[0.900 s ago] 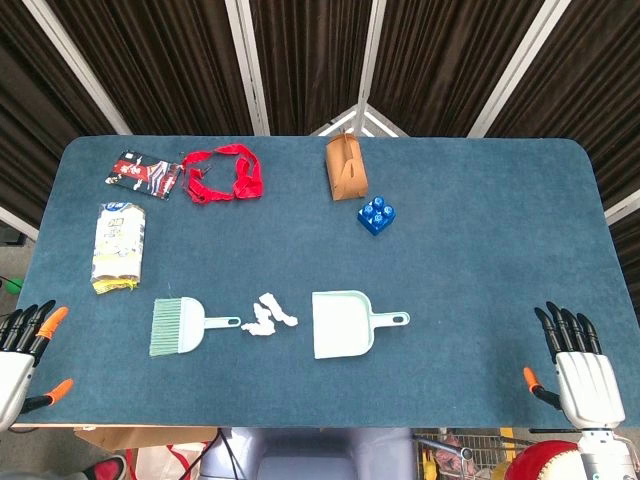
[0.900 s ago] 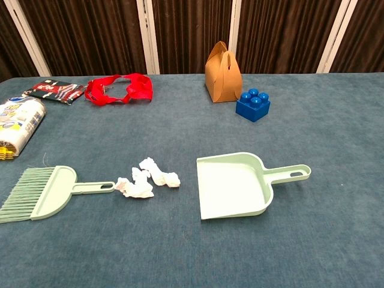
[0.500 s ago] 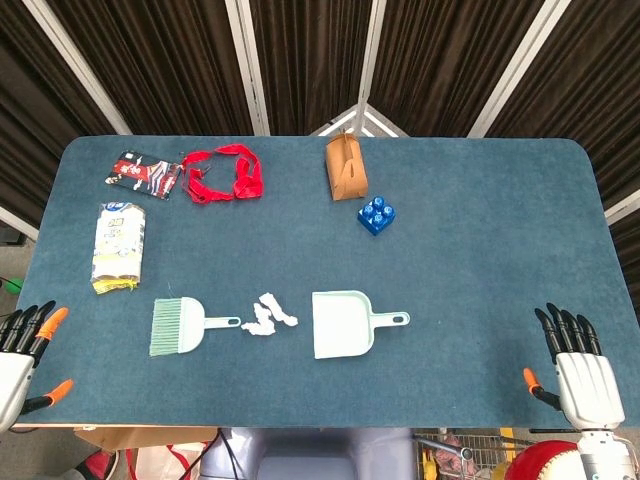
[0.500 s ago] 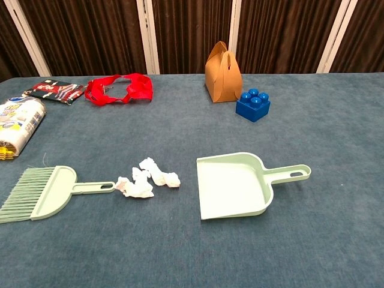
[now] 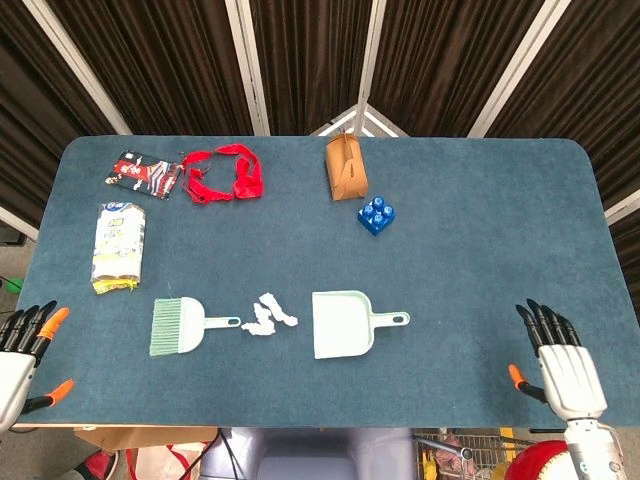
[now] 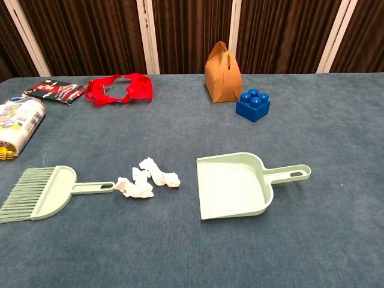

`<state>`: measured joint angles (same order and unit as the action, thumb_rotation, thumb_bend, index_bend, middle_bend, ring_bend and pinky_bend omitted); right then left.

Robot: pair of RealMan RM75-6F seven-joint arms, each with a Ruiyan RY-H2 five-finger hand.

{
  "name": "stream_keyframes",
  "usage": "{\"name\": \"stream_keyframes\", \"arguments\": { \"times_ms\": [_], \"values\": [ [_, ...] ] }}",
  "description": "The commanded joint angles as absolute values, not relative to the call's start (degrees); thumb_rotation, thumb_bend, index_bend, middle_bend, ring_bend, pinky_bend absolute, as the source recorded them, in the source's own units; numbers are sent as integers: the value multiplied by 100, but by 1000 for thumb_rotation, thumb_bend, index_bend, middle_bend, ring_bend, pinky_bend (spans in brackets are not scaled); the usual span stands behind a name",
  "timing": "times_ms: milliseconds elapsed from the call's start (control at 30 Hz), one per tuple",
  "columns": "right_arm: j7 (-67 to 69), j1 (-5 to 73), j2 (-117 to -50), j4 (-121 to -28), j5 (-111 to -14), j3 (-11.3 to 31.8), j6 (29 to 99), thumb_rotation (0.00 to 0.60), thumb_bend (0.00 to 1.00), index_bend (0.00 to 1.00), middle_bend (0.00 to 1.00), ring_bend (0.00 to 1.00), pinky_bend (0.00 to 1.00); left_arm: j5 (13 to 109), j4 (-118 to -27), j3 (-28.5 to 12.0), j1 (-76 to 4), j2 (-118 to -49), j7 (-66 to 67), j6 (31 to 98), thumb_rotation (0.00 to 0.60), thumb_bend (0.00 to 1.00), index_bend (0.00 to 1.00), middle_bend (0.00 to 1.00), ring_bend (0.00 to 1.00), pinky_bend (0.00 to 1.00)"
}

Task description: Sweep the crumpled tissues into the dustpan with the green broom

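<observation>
A pale green broom [image 5: 183, 326] [image 6: 45, 193] lies flat on the blue table, bristles to the left, handle pointing right. Just right of its handle lie crumpled white tissues [image 5: 268, 316] [image 6: 147, 179]. Further right sits the pale green dustpan [image 5: 345, 323] [image 6: 237, 184], mouth toward the tissues, handle to the right. My left hand [image 5: 20, 358] hovers at the table's near left corner, fingers spread, holding nothing. My right hand [image 5: 560, 368] is at the near right corner, fingers spread and empty. Neither hand shows in the chest view.
Along the back stand a brown paper box [image 5: 345, 168] [image 6: 222, 72], a blue toy brick [image 5: 377, 215] [image 6: 252, 104] and a red strap [image 5: 224, 174] [image 6: 118, 89]. A dark snack packet [image 5: 144, 173] and a white-yellow bag [image 5: 119, 247] lie at the left.
My right hand has shifted slightly left and forward over the table's near right edge. The left hand and all objects stay where they were.
</observation>
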<state>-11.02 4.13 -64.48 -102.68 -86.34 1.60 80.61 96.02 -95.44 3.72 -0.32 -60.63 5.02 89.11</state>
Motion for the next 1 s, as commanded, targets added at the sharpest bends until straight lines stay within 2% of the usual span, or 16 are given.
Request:
{"name": "stream_keyframes", "arguments": {
  "times_ms": [33, 100, 167, 333, 600, 1000],
  "values": [
    [-1234, 702, -6684, -10246, -8409, 408, 7778, 600, 337, 6, 609, 616, 685, 9628, -9523, 383, -35, -6069, 511, 8915, 600, 0, 0, 0, 0, 0],
    [-1355, 939, -6883, -10176, -8227, 561, 7506, 600, 337, 64, 742, 741, 774, 9620, -9521, 375, -33, -6076, 468, 8928, 600, 0, 0, 0, 0, 0],
    [-1551, 1125, -7090, -10076, -8068, 686, 7339, 600, 338, 144, 813, 808, 821, 9616, -9512, 374, -36, -6078, 450, 8924, 600, 0, 0, 0, 0, 0],
    [-2146, 1552, -7716, -9871, -7566, 911, 6963, 600, 349, 273, 902, 888, 883, 9643, -9510, 392, -54, -6074, 454, 8891, 600, 0, 0, 0, 0, 0],
    [-2812, 1968, -8530, -9392, -6964, 996, 6672, 600, 362, 370, 913, 896, 886, 9615, -9521, 405, -70, -6059, 442, 8832, 600, 0, 0, 0, 0, 0],
    [-3095, 2248, -9235, -9083, -6734, 918, 6662, 600, 362, 377, 913, 896, 885, 9557, -9555, 410, -80, -6042, 447, 8778, 600, 0, 0, 0, 0, 0]
  ]
}}
